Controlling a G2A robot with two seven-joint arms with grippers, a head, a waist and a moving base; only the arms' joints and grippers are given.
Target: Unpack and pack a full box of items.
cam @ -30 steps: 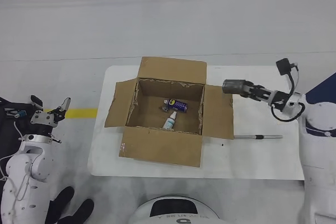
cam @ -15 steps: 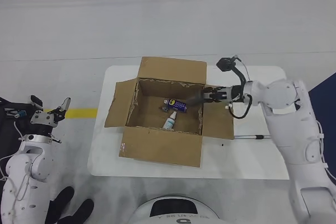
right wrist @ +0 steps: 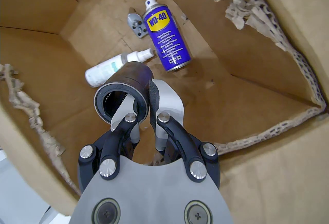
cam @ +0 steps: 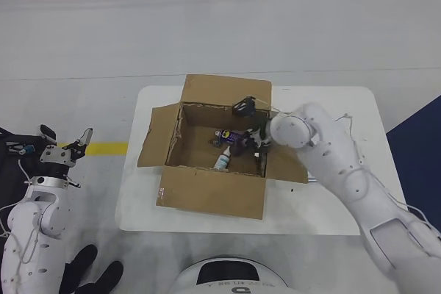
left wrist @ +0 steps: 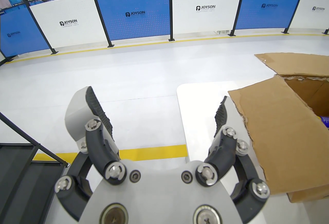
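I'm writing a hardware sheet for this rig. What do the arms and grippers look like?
The left arm and right arm have smooth, rounded white shells with thin cable looped outside. The left gripper and right gripper each have two white fingers with black ribbed pads, black links, silver bolts and a grey base plate.

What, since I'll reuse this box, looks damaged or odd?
The box is damaged: its inner lining is torn, with ragged shreds hanging along the top edges. Nothing looks spilled; the can and bottle lie flat.
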